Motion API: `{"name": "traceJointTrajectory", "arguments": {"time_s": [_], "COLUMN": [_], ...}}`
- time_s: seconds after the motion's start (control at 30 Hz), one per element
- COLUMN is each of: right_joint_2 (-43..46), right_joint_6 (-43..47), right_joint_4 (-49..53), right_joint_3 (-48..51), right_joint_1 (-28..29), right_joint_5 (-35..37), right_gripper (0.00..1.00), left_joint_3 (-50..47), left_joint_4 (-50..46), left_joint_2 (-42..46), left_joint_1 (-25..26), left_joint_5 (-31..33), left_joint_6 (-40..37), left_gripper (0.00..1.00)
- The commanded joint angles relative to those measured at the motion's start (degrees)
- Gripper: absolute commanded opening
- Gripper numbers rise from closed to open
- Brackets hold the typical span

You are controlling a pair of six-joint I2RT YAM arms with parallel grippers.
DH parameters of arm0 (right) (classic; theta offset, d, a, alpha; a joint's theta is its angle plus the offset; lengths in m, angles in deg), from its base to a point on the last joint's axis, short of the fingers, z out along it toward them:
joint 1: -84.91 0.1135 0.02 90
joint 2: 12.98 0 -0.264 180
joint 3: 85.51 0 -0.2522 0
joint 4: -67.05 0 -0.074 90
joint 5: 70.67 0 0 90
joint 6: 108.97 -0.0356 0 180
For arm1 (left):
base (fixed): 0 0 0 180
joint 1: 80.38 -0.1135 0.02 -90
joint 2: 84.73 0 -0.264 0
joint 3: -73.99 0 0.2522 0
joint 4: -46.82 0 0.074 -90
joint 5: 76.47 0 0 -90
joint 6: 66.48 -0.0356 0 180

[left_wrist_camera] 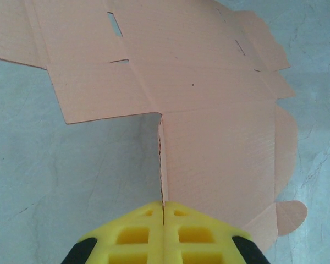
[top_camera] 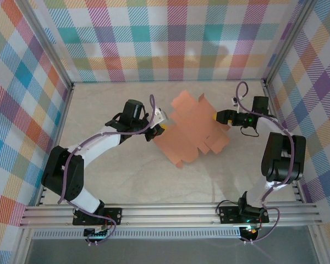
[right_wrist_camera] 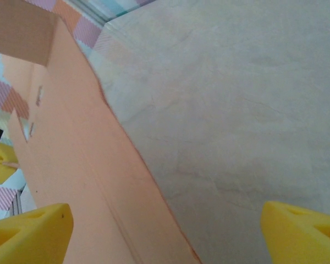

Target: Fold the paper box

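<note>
The paper box (top_camera: 192, 129) is a salmon-orange die-cut sheet with flaps and slots, spread across the middle of the table. My left gripper (top_camera: 160, 127) is at its left edge, shut on a flap that stands on edge. In the left wrist view that thin flap edge runs straight into the closed yellow fingertips (left_wrist_camera: 181, 231) of the left gripper (left_wrist_camera: 164, 206), with the rest of the paper box (left_wrist_camera: 209, 110) lying beyond. My right gripper (top_camera: 215, 117) is at the sheet's right side. Its jaws (right_wrist_camera: 168, 228) stand wide open, and a tilted panel of the paper box (right_wrist_camera: 71, 181) passes between them, close to the left finger (right_wrist_camera: 33, 231).
Checked walls (top_camera: 170, 38) enclose the pale marble-look table (top_camera: 126, 176) at the back and both sides. An aluminium rail (top_camera: 170, 212) carries both arm bases along the near edge. Bare tabletop lies in front of the sheet and to its left.
</note>
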Motion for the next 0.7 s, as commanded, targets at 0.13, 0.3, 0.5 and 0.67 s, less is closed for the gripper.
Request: {"name": "traceJointTrajectory", "arguments": {"time_s": [0.13,0.3,0.5,0.67], "right_joint_2": [-1.58,-1.96,-2.04,2.1], "right_joint_6": [8.49,10.91,13.66,14.17], "right_joint_4": [8.08,10.54,12.3,6.52], "right_joint_3": [-3.94,-4.62,-4.94,-1.08], "right_joint_1": [0.54,0.76,1.65,2.14], "right_joint_5": [-16.1,-16.04,-12.75,-5.73], "right_gripper": [0.55,0.29,0.18,0.04], "left_joint_3": [-0.8,0.18,0.44,1.58], "left_joint_4": [-0.51,-1.41,-1.3,-2.53], "left_joint_2": [1.56,0.64,0.2,-0.6], "left_joint_1": [-1.06,-1.6,-1.87,-2.13], "left_joint_5": [-2.5,-3.95,-5.15,-5.5], "left_joint_6": [-1.16,-0.84,-0.5,-0.25], "left_gripper": [0.0,0.0,0.0,0.0]}}
